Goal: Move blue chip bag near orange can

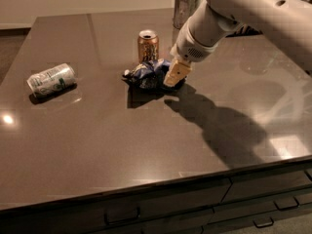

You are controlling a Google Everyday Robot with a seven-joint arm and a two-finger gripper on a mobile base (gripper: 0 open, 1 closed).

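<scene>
The blue chip bag (145, 74) lies crumpled on the dark table, just in front of the upright orange can (147, 45) and almost touching it. My gripper (176, 75) hangs from the white arm at the bag's right edge, low over the table and touching or overlapping that edge. The part of the bag under the gripper is hidden.
A white-and-green silver can (50, 80) lies on its side at the left of the table (97, 145). A metallic container (185, 6) stands at the back behind the arm. The arm's shadow falls to the right. Drawers run along the table's front edge.
</scene>
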